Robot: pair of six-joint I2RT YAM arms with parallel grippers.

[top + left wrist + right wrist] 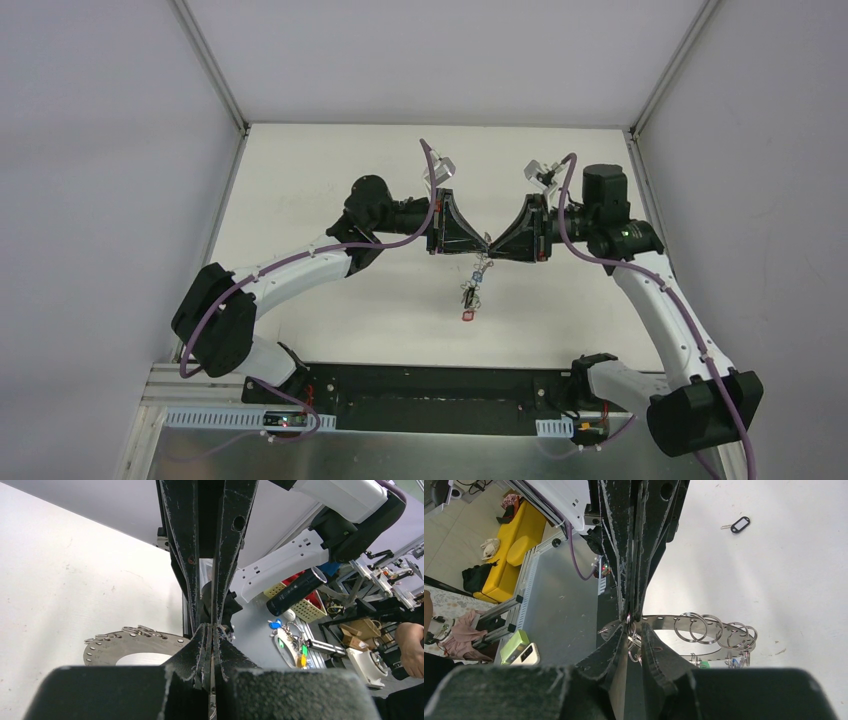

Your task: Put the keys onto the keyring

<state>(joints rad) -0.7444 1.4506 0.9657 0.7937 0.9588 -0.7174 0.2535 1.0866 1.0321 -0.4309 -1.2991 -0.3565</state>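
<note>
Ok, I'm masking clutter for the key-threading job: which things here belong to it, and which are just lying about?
Belongs to the job:
keyring, flat and perforated; its split rings; keys and tags hanging from it; loose black-tagged key on the table; left gripper pinching the keyring; right gripper at it.

Lying about:
black cylinder; yellow basket; yellow sofa.

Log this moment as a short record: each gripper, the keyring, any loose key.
left gripper: shut, pinching the keyring at its edge
right gripper: tip to tip with the left, jaws narrow around small rings; grip unclear
keyring: held above the table, a red tag dangling below
loose key: black-tagged key lying on the table, apart from both grippers
</note>
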